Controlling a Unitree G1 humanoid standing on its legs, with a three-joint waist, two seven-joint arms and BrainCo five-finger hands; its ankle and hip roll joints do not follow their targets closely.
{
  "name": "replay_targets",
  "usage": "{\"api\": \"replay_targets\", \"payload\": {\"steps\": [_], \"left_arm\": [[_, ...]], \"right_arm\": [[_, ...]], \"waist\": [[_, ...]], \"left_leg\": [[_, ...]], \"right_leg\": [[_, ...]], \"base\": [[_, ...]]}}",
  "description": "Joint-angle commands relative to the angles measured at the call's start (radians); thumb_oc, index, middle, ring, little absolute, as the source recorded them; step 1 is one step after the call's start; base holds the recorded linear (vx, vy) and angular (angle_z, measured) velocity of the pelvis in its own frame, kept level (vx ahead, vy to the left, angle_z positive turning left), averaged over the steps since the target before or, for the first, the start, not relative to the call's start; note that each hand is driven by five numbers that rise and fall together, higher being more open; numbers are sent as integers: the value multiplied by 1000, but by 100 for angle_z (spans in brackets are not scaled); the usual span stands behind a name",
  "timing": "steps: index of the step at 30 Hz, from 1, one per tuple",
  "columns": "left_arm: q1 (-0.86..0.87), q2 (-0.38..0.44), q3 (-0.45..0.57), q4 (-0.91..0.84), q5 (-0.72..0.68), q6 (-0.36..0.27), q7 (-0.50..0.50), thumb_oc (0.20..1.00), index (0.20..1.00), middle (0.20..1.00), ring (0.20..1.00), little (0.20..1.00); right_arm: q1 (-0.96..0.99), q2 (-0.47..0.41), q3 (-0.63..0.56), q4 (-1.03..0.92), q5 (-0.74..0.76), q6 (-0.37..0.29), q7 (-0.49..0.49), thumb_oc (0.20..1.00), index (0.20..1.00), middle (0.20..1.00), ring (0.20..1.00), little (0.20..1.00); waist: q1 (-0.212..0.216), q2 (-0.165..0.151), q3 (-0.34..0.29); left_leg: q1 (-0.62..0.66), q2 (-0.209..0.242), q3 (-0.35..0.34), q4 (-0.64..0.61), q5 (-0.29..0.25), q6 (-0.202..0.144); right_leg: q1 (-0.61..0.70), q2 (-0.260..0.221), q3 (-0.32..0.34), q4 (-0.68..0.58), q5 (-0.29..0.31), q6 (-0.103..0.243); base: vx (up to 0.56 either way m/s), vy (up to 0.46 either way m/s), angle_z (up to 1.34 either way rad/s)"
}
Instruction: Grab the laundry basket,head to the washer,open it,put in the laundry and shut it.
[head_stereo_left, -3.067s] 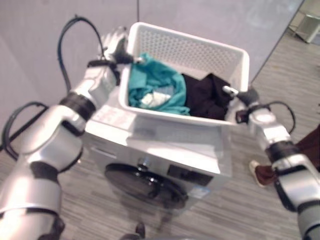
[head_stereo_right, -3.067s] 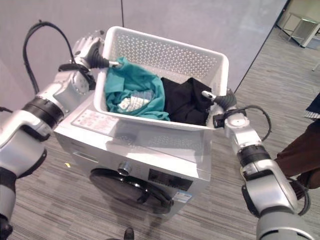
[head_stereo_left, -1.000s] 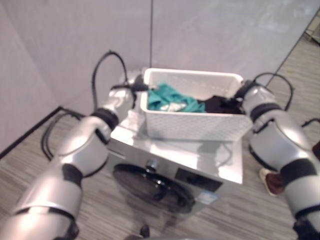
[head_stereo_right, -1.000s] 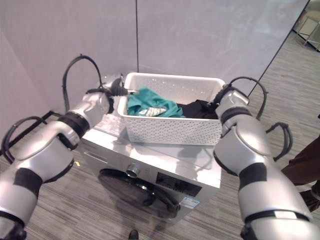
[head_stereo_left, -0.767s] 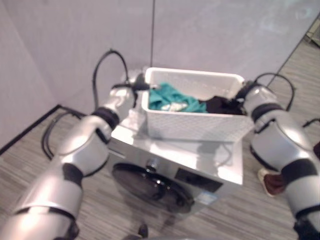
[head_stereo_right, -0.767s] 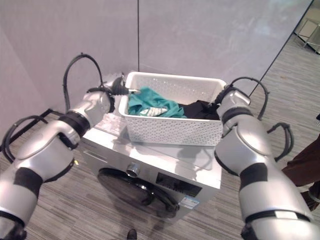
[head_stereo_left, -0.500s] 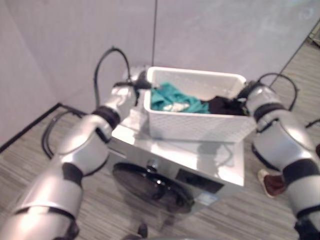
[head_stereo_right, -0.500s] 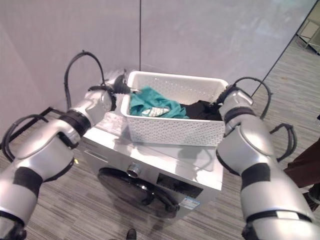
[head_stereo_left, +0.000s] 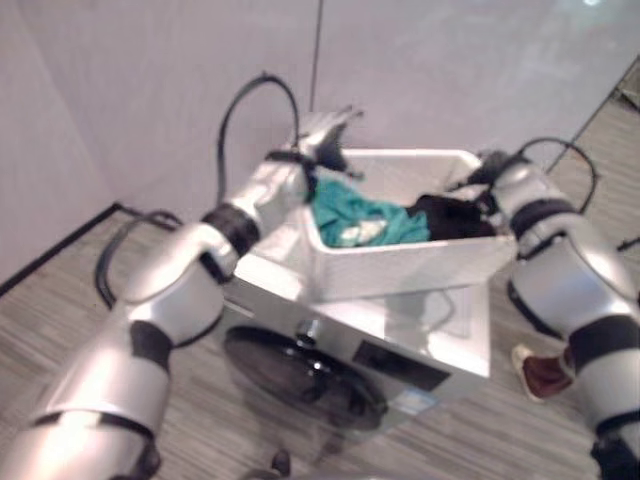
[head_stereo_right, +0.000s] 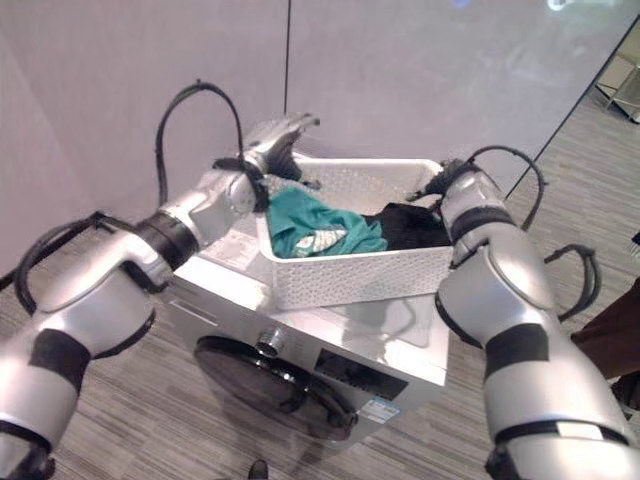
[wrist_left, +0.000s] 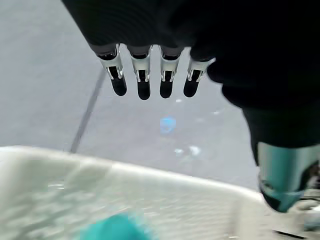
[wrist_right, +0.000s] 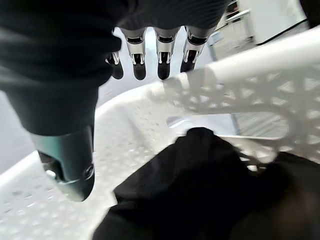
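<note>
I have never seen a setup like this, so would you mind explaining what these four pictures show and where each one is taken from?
This is a humanoid robot with two silver arms. Two pictures come from cameras on its head, looking down; two sit on its wrists. A white laundry basket rests on top of a washer, its door closed. Inside lie a teal garment and black clothes. The left hand is open above the basket's corner, holding nothing. The right hand is at the far rim, fingers straight.

Grey wall (head_stereo_right: 420, 70), striped grey floor (head_stereo_right: 130, 410)
</note>
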Motion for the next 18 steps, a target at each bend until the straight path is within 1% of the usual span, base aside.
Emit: {"api": "replay_targets", "payload": {"steps": [1, 8, 12, 18], "left_arm": [[-213, -47, -34, 58, -20, -29, 44, 1000, 1000, 1000, 1000, 1000], [-233, -18, -37, 71, -26, -33, 51, 1000, 1000, 1000, 1000, 1000], [-246, -10, -38, 85, -32, -34, 56, 1000, 1000, 1000, 1000, 1000], [-282, 16, -32, 128, -76, -48, 71, 1000, 1000, 1000, 1000, 1000]], "right_arm": [[-182, -59, 40, -4, 35, -45, -18, 1000, 1000, 1000, 1000, 1000], [-194, -95, 40, -2, 50, -50, -19, 1000, 1000, 1000, 1000, 1000], [-202, -100, 39, 1, 61, -52, -19, 1000, 1000, 1000, 1000, 1000], [-245, -112, 28, 14, 122, -67, -33, 1000, 1000, 1000, 1000, 1000]], "waist": [[32, 11, 25], [31, 15, 6], [30, 17, 4], [26, 19, -11]], "left_leg": [[99, 66, 20, 34, -149, -52], [116, 63, 19, 18, -148, -53], [119, 63, 20, 18, -149, -54], [125, 64, 20, 17, -146, -59]], "right_leg": [[82, -135, -47, 30, 82, 153], [92, -137, -58, 29, 87, 156], [94, -138, -58, 31, 87, 156], [98, -138, -57, 38, 90, 157]], "base": [[13, 4, 9], [2, 2, 2], [0, 0, 0], [-17, -7, 0]]}}
